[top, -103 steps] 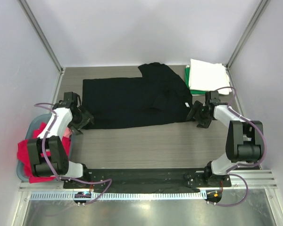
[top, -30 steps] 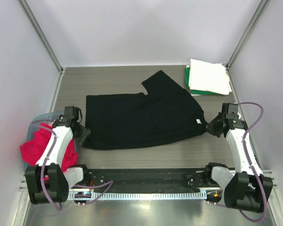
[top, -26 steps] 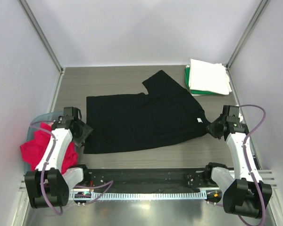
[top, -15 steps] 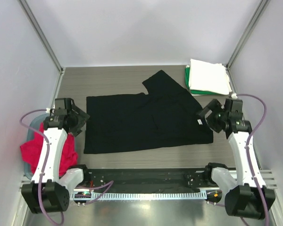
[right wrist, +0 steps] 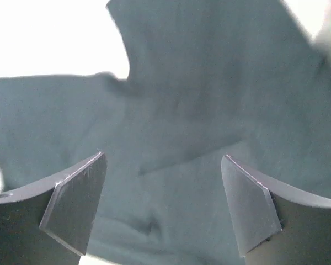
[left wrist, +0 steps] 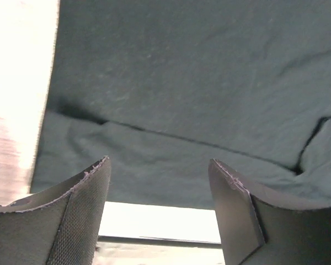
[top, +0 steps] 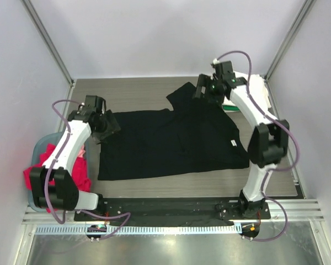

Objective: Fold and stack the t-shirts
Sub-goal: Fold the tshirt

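– Mid-table, black t-shirt (top: 171, 138) lies spread flat, one sleeve pointing toward the far edge.
– Fingers?
– Left fingers (top: 110, 127) are spread wide over the shirt's left edge, gripping nothing. Right fingers (top: 201, 91) are also wide apart and empty, above the far sleeve.
– Other shirts?
– White t-shirt (top: 265, 95) sits folded on a green t-shirt (top: 229, 106) in the far right corner, mostly hidden by the right arm. Red t-shirt (top: 33, 178) is bunched in the pale blue tub (top: 39, 146), on the table's (top: 143, 91) left side.
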`<act>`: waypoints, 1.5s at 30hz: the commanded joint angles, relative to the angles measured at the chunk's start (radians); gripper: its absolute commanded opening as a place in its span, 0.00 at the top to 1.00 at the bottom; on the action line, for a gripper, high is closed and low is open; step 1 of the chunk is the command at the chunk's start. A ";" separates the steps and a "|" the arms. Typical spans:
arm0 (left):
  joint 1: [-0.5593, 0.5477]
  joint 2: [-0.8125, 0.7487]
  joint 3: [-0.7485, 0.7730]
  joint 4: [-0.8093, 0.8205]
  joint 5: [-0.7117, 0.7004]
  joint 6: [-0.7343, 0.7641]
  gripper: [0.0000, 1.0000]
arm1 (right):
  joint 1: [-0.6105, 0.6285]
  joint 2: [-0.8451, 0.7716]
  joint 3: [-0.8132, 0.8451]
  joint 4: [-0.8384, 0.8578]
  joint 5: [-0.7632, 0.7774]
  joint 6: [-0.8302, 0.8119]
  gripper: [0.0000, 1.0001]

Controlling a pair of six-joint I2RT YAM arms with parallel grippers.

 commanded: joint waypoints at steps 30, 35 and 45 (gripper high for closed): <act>-0.135 -0.240 -0.264 0.081 -0.094 0.137 0.07 | 0.063 1.071 1.077 0.360 0.263 -0.188 0.11; -0.136 -0.234 -0.261 0.077 -0.105 0.137 0.07 | 0.063 1.046 1.042 0.282 0.199 -0.099 0.37; -0.155 -0.205 -0.256 0.058 -0.158 0.132 0.07 | 0.015 0.987 1.028 0.262 0.219 -0.038 0.99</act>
